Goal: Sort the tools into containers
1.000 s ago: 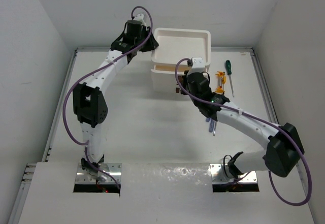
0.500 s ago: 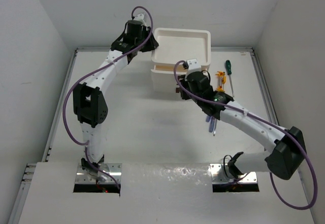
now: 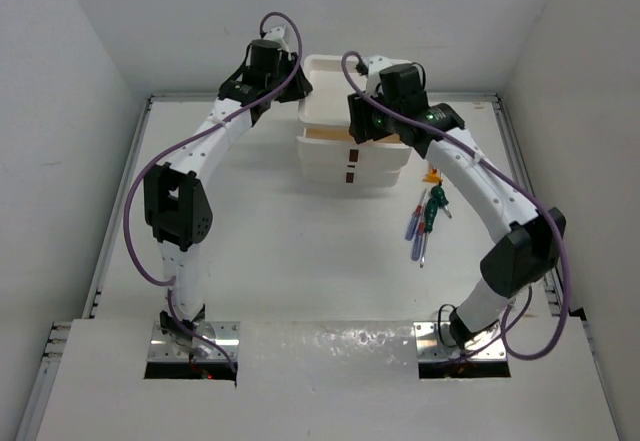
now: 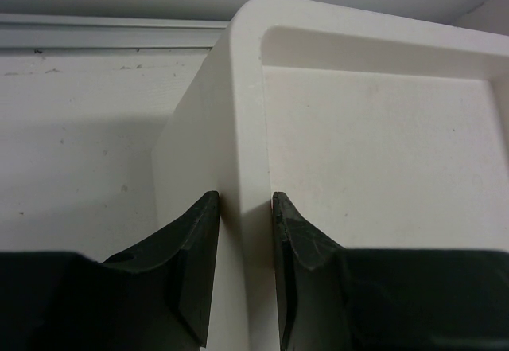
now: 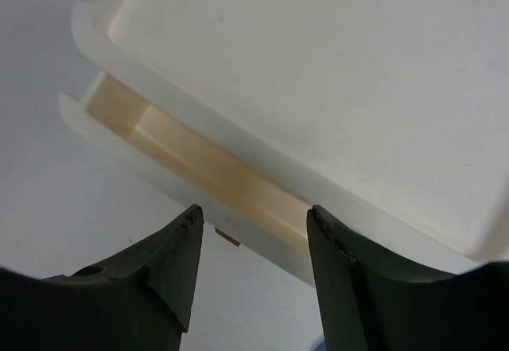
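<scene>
The white drawer unit (image 3: 330, 101) stands at the back of the table, its top drawer (image 3: 372, 158) pulled out a little, showing a tan gap (image 5: 208, 160). Small dark handles (image 3: 351, 151) mark the drawer fronts. My left gripper (image 4: 242, 204) is shut on the left rim (image 4: 246, 112) of the unit's tray-like top. My right gripper (image 5: 254, 212) hangs open above the unit's front edge, nothing between its fingers. On the table to the right lie blue-purple-handled tools (image 3: 412, 225), a green-handled screwdriver (image 3: 436, 204) and an orange piece (image 3: 432, 174).
White walls close in the table on the left, back and right. The right arm (image 3: 480, 186) arches over the tools from its base at the near edge. A raised rail (image 3: 120, 221) runs along the table's left side.
My right gripper has opened and risen from the drawer fronts to above the unit's front edge. Its arm swung back, uncovering the tools. The left gripper has kept its hold.
</scene>
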Robot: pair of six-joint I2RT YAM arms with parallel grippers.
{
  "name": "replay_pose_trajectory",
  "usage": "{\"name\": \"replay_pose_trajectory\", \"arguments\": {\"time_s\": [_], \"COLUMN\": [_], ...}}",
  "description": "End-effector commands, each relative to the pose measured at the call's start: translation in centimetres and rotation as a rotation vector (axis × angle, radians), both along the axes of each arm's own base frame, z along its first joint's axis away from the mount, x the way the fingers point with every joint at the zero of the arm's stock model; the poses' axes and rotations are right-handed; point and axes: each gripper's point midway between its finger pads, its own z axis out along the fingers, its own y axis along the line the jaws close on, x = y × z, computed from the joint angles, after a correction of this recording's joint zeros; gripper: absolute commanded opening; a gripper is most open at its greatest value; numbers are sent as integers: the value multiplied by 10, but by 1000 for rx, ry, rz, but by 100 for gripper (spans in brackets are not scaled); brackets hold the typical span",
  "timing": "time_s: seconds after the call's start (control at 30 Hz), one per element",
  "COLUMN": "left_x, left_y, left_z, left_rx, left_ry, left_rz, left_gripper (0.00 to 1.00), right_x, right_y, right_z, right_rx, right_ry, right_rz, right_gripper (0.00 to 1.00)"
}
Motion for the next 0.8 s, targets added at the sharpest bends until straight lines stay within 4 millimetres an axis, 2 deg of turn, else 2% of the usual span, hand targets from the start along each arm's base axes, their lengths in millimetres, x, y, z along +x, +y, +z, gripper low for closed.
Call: {"name": "replay_pose_trajectory", "arguments": {"time_s": [0.0,0.03,0.2,0.27,0.43,0.53,0.63,0.7,0.73,0.77], "left_x": [-8,-8,-8,-8,-6,-5,-4,-5,-4,-3], "left_y": [-16,-16,-16,-15,-15,-15,-14,-13,-13,-11], "left_z": [-14,-14,-14,-16,-16,-16,-17,-17,-17,-17], "left_rx": [17,16,18,22,25,28,29,32,35,39], "left_ry": [32,33,32,33,29,25,28,27,25,23], "left_rz": [-56,-55,-54,-53,-53,-52,-47,-41,-38,-28], "left_gripper": [0,0,0,0,0,0,0,0,0,0], "right_x": [-6,-4,-4,-5,-4,-20,-36,-45,-51,-54], "right_y": [17,19,26,24,23,27,28,28,26,25], "right_z": [-10,-7,-19,-38,-64,-81,-88,-88,-88,-81], "right_rx": [-22,-25,-7,-6,-5,-32,-60,-80,-90,-94], "right_ry": [42,29,54,93,163,235,242,240,251,231], "right_rz": [148,169,203,206,254,347,471,536,552,569], "right_gripper": [54,53,50,51,55,57,57,53,47,45]}}
